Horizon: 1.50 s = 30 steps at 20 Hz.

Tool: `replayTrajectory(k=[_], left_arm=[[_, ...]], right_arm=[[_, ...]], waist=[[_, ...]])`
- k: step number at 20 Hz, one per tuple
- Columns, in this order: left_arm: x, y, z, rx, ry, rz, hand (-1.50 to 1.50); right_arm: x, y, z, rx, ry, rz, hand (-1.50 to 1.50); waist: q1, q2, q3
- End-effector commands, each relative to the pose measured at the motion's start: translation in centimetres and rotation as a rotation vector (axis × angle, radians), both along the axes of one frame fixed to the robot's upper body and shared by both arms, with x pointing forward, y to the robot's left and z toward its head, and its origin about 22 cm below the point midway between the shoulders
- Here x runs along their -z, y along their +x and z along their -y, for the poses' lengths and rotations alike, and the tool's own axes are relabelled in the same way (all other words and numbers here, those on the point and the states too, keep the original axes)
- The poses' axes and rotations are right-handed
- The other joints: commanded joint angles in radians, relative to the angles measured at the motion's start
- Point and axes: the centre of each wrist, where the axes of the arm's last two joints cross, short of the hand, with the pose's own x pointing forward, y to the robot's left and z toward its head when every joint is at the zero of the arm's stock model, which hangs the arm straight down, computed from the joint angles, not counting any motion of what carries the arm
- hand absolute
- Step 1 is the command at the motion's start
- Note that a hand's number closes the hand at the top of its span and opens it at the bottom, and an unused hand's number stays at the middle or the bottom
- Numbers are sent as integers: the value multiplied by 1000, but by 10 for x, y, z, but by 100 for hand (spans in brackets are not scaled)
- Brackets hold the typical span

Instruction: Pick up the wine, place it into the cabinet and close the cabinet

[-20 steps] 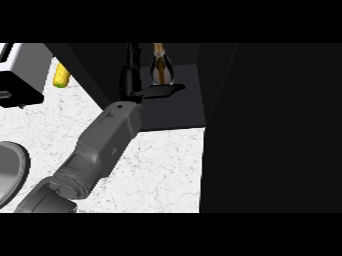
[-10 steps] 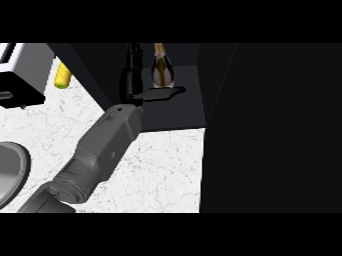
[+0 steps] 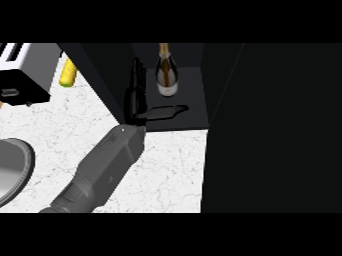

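Note:
The wine bottle (image 3: 166,71) stands upright inside the dark cabinet (image 3: 181,117), with its pale label low on the body. My left hand (image 3: 139,97) is at the cabinet's left wall, just left of the bottle and a little nearer to me. Its fingers are straight and point into the cabinet, and its thumb sticks out to the right over the cabinet floor. A gap shows between the hand and the bottle. My grey forearm (image 3: 104,165) runs in from the lower left. My right hand does not show.
A large black panel (image 3: 285,130), seemingly the cabinet door, fills the right half of the view. On the marble counter (image 3: 166,170) are a toaster (image 3: 11,70), a yellow item (image 3: 68,74) and a grey bowl (image 3: 0,172) at the left.
My left hand has drawn back a little toward me, still inside the cabinet, with its fingers open. The wine bottle stays standing inside.

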Motion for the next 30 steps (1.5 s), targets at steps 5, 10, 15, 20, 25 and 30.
replayTrajectory(k=[5,10,15,20,25,30], left_arm=[[1,-62,40,21,3,-7,-150],[5,-112,58,42,-5,26,-150],[-22,-129,56,60,-54,40,-150],[-24,-177,58,11,-62,54,-150],[-46,-181,48,-11,-68,36,-150],[-51,-225,21,33,-99,74,-150]], right_arm=[[-4,-23,19,45,6,20,-150],[-9,-31,15,41,-10,25,-150],[-9,-39,14,54,14,9,-150],[-9,-31,18,63,-13,37,-150],[-14,-33,18,52,-3,25,-150],[-4,-32,26,16,-20,11,-150]], waist=[[43,-4,1],[43,-3,0],[51,-4,1],[52,-3,1],[48,-1,0],[48,-1,1]])
